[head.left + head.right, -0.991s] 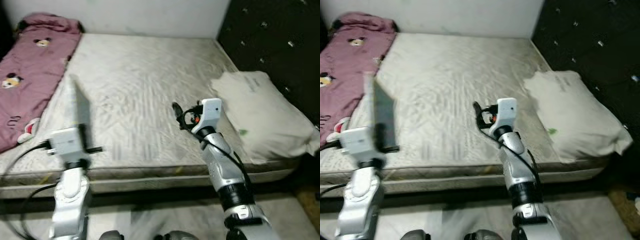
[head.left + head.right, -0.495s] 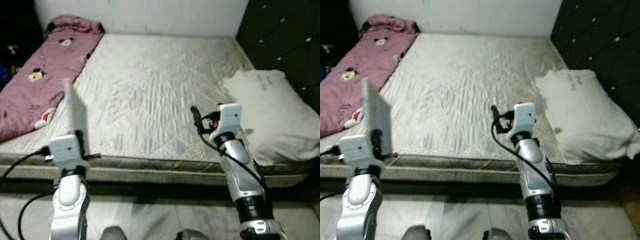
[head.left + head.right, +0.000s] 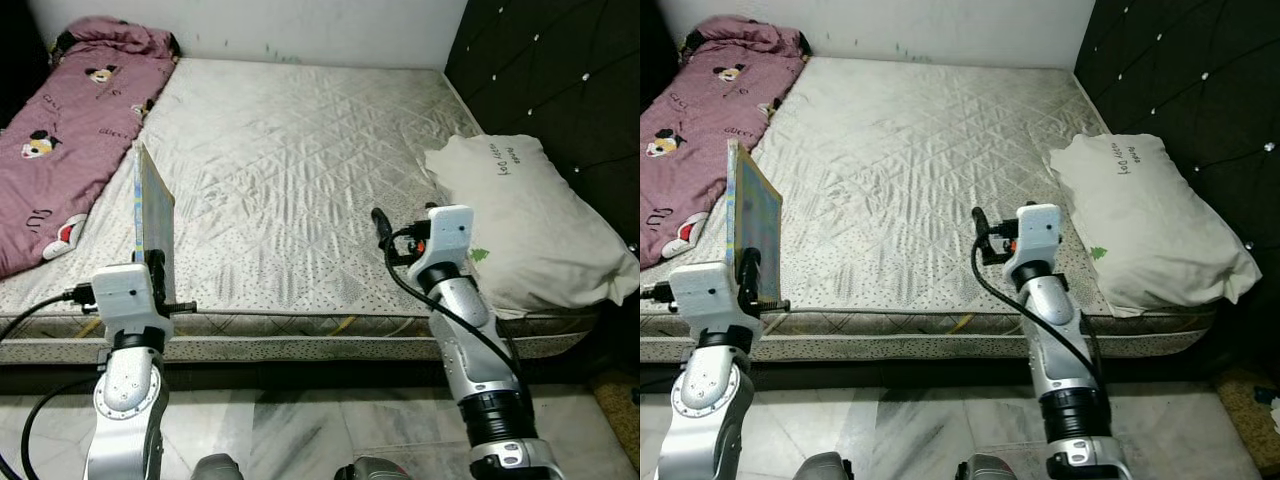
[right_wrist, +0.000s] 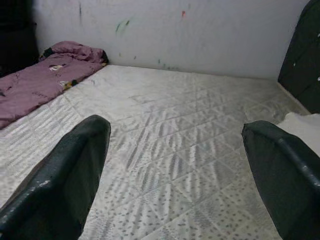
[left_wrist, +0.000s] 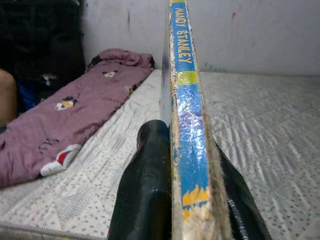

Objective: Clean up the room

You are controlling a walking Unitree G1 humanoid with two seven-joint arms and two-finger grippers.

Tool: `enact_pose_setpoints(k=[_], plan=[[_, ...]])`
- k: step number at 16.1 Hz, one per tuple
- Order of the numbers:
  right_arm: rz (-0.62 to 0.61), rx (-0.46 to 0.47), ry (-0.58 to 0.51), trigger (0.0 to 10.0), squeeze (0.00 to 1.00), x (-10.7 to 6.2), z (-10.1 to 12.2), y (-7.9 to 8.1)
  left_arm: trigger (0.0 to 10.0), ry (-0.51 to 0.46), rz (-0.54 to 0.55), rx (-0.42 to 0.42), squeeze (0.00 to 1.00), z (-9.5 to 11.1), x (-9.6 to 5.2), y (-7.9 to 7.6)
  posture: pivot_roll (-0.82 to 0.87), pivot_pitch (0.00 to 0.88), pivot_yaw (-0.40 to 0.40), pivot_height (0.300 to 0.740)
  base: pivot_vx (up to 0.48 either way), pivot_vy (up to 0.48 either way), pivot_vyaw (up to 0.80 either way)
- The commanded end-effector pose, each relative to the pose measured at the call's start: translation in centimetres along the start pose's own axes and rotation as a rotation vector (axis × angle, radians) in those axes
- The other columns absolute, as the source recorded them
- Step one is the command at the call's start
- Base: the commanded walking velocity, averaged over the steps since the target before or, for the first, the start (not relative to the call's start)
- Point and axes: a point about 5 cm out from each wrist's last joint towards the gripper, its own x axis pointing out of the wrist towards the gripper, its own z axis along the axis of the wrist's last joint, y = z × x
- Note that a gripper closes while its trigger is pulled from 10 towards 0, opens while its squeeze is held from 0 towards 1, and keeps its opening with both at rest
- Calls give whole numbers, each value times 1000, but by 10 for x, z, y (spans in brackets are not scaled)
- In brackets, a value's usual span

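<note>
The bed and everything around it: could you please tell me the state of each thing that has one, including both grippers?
Book: closed, held upright on edge.
Left gripper: shut on the book, at the bed's near edge.
Right gripper: open, holding nothing, over the mattress.
Mattress: bare, no sheet.
Pillow: lying flat at the mattress's right edge, by the dark headboard.
Pink blanket: spread lengthwise along the left side, bunched at the far end.

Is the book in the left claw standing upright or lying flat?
Upright. The left claw clamps the thin book on edge, its spine facing back toward the wrist.
</note>
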Motion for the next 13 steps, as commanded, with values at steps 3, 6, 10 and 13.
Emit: enact_pose_setpoints(k=[3, 6, 10, 13], plan=[[9, 30, 6, 10000, 0, 0, 1, 2, 10000, -55, -27, -22, 0, 10, 0, -4, -38, 0, -42, 740, 0, 0, -506], [8, 25, 4, 10000, 0, 0, 2, 0, 10000, -53, -44, -43, 0, 10, -1, -6, -44, 0, -43, 740, 309, 0, -267], [9, 19, 6, 10000, 0, 0, 3, 0, 10000, -52, -49, -49, 0, 10, 0, -7, -46, 0, -43, 740, 329, 0, 0], [9, 14, 6, 10000, 0, 0, 3, -1, 10000, -50, -50, -50, 0, 10, 1, -8, -46, 0, -48, 740, 330, 0, 0]])
